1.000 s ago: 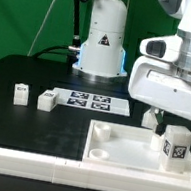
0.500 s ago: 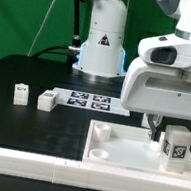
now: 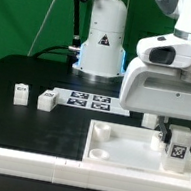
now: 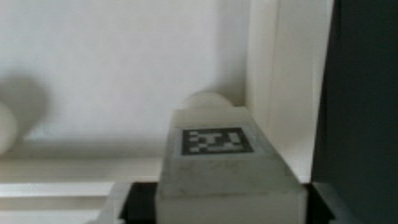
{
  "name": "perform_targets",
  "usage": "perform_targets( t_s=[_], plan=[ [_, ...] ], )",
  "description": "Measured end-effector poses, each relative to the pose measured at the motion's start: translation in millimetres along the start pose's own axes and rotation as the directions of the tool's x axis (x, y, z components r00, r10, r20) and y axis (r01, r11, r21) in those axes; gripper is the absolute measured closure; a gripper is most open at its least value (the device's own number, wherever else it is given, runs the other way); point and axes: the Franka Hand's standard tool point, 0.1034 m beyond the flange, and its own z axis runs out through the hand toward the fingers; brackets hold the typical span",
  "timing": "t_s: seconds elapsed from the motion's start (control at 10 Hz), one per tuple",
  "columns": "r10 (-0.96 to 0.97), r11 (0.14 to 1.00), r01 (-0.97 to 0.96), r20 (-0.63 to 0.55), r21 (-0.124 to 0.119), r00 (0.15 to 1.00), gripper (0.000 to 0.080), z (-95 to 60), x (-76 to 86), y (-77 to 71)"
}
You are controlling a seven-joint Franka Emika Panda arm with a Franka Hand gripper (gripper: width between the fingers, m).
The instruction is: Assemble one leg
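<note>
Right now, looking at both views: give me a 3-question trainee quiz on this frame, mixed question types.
1. True or false: the gripper is down at the small white plastic oblong leg with a black-and-white tag that stands on the large white square tray-like piece.
2. How many other small white tagged blocks lie on the black table, at the exterior view's left of the marker board?
3. Multiple choice: in the wrist view, the tagged leg sits A) between the gripper's fingers, B) far off to one side, C) out of sight.

Key: 1 true; 2 two; 3 A.
</note>
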Motion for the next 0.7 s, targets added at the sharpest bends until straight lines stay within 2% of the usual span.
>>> perform_targets(
  t_s=[0.3, 0.5, 0.7],
  plan=[
    [0.352, 0.936, -0.352, 0.004, 0.008, 0.936, 0.0509, -0.1, 0.2, 0.6],
    [0.542, 0.840, -0.542, 0.007, 0.013, 0.840, 0.0508, -0.1, 0.7, 1.0],
    [0.734, 0.679, -0.734, 0.005, 0.010, 0.679, 0.0508, -0.5, 0.8, 0.2]
  ],
)
